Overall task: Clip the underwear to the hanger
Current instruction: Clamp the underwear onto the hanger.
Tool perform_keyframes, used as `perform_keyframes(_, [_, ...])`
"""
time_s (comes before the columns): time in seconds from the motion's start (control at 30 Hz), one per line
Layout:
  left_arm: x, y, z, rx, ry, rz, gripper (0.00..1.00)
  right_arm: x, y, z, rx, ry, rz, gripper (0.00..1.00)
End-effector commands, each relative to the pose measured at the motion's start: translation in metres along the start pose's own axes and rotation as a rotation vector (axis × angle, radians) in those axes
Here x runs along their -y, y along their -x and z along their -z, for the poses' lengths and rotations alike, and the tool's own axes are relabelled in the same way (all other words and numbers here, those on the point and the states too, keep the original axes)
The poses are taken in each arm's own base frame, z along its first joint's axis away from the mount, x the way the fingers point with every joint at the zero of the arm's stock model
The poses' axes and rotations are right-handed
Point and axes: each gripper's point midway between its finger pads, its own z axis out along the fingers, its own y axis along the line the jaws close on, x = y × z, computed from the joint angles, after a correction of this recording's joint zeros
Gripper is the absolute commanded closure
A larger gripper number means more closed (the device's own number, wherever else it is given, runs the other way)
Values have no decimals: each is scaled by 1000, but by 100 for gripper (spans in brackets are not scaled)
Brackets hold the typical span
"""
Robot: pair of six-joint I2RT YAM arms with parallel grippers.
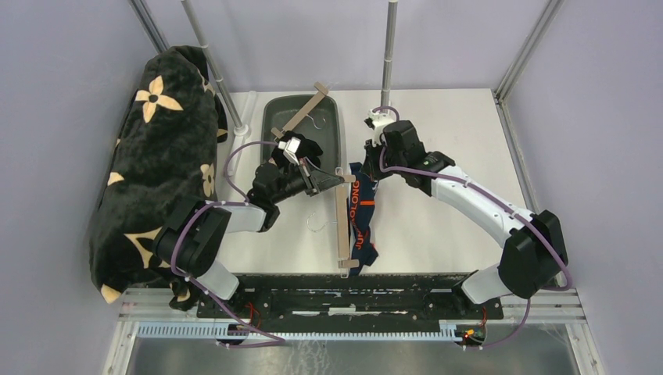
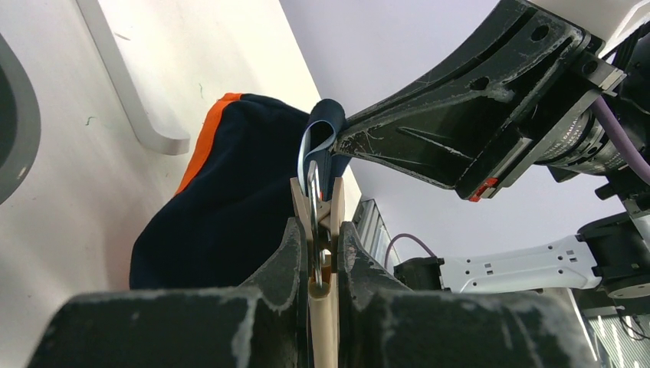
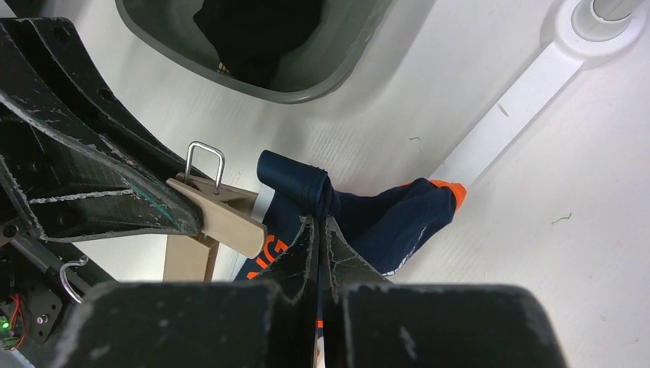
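as right fingers [image 3: 297,257] pinch underwear [image 3: 383,218], clip [image 3: 222,218] — beside

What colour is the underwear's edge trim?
Orange, on the navy underwear; best seen in the left wrist view.

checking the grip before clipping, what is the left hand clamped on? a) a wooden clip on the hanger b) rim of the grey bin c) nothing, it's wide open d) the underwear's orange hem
a: the left wrist view shows the left hand shut on the wooden clip, while the right hand pinches the navy underwear beside it.
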Motion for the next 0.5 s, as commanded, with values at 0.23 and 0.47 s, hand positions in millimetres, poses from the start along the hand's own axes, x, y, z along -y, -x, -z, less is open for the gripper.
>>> perform_keyframes(0.23, [25, 14, -11, 30, -68, -115, 97, -11, 43, 22, 142, 51, 25, 100])
perform_keyframes(0.47, [25, 13, -17, 29, -70, -118, 97, -14, 43, 24, 144, 62, 27, 100])
